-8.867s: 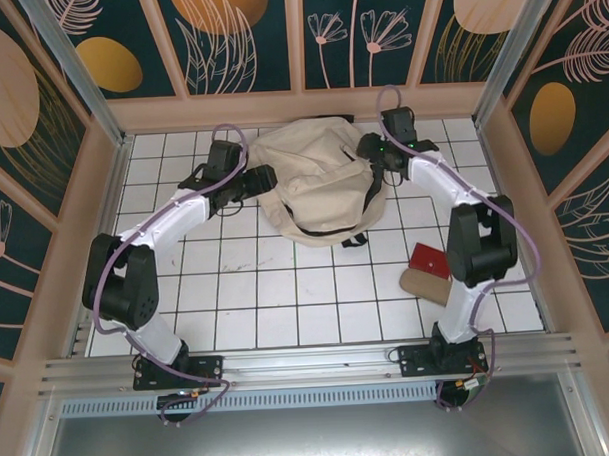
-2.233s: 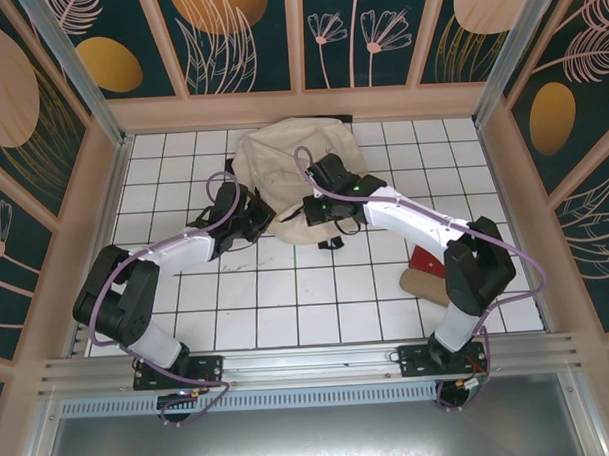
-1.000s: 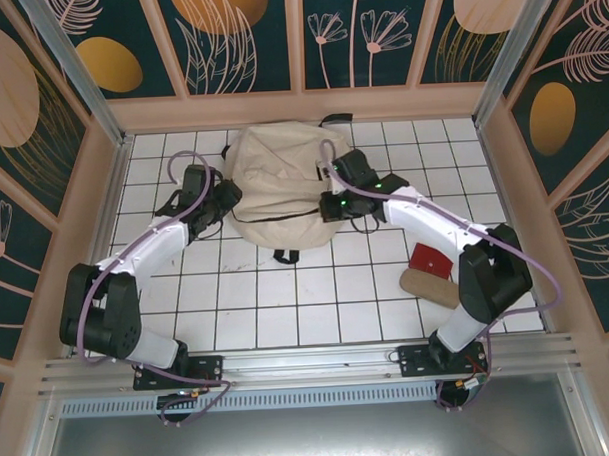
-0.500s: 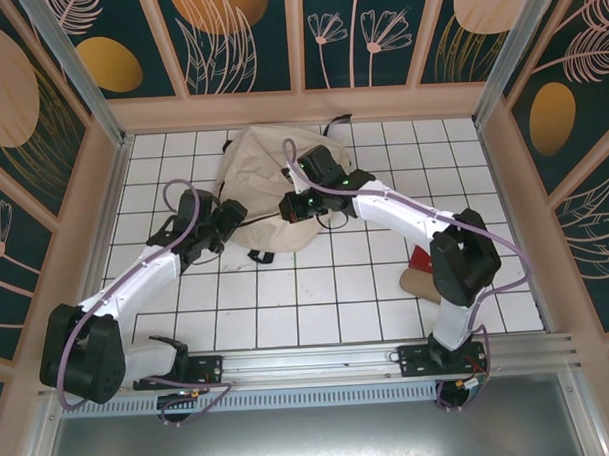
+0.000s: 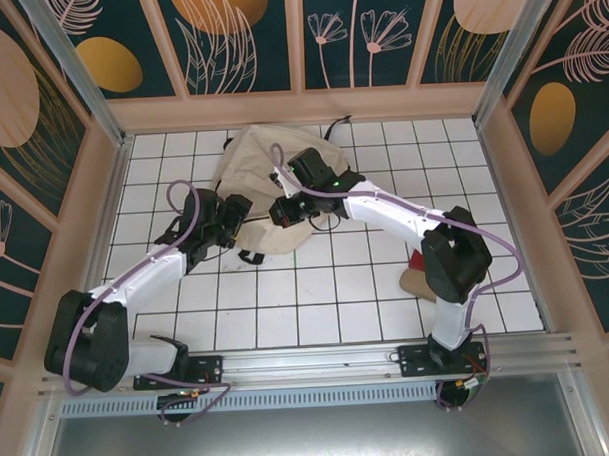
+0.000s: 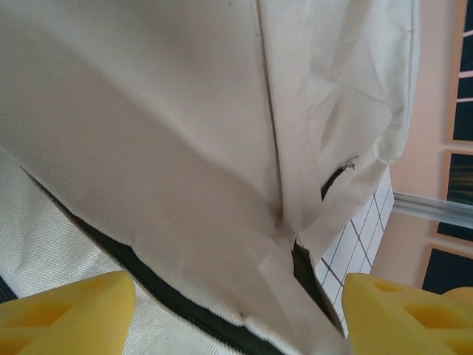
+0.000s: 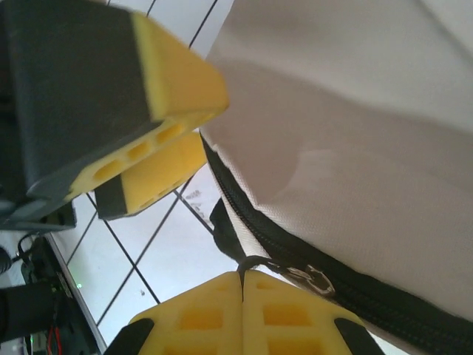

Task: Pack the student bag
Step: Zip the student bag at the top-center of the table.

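The student bag (image 5: pixel 250 162) has slid left and turned on the far half of the table (image 5: pixel 317 288). At the bag's near edge the right gripper (image 7: pixel 242 275) now pinches the zipper pull (image 7: pixel 309 278), fully closed. The left gripper (image 6: pixel 236 299) has arrived beside it, jaws wide, straddling fabric. Unzipping seems next.
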Controlling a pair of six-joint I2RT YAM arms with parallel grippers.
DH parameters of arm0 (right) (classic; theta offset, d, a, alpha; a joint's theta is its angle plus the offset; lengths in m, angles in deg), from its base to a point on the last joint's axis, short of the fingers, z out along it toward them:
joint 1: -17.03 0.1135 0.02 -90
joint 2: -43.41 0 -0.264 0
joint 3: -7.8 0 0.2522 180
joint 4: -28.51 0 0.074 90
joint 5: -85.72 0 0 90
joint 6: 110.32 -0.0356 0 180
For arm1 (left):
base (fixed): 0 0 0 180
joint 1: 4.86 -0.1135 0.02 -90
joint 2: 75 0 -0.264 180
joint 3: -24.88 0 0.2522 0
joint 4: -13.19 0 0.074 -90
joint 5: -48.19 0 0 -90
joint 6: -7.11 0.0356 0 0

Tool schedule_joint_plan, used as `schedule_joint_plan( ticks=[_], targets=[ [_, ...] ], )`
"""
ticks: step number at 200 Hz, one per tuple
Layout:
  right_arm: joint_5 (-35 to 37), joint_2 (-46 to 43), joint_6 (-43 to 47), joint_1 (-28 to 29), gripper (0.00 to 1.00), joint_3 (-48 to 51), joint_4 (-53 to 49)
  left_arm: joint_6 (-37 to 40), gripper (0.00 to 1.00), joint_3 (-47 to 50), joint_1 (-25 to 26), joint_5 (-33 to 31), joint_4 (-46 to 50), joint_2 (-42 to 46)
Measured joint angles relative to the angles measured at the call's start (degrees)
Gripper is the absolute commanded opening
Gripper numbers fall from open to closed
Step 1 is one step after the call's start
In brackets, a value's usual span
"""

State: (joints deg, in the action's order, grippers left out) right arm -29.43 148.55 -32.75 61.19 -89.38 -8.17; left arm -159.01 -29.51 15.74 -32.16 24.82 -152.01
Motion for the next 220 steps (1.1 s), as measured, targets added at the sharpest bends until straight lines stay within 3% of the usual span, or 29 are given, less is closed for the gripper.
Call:
schedule_joint_plan(
  ticks=[50,105,220],
  targets=[
    [1.22,-3.58,2.93,0.33,0.00,4.00,-2.40,-1.97,0.45,1.81,0.74,-2.23,-2.16,-2.14],
    [8.39,-7.21,5.09,0.15,0.00,5.75,-6.08,-2.14,0.00,3.17,0.94,-3.98,-3.28,-4.07],
    [30.36,-5.77,4.59,-2.69,0.00,4.24,-10.67,-0.52,0.00,3.56,1.70,-6.29,-3.39,-3.69]
  ],
)
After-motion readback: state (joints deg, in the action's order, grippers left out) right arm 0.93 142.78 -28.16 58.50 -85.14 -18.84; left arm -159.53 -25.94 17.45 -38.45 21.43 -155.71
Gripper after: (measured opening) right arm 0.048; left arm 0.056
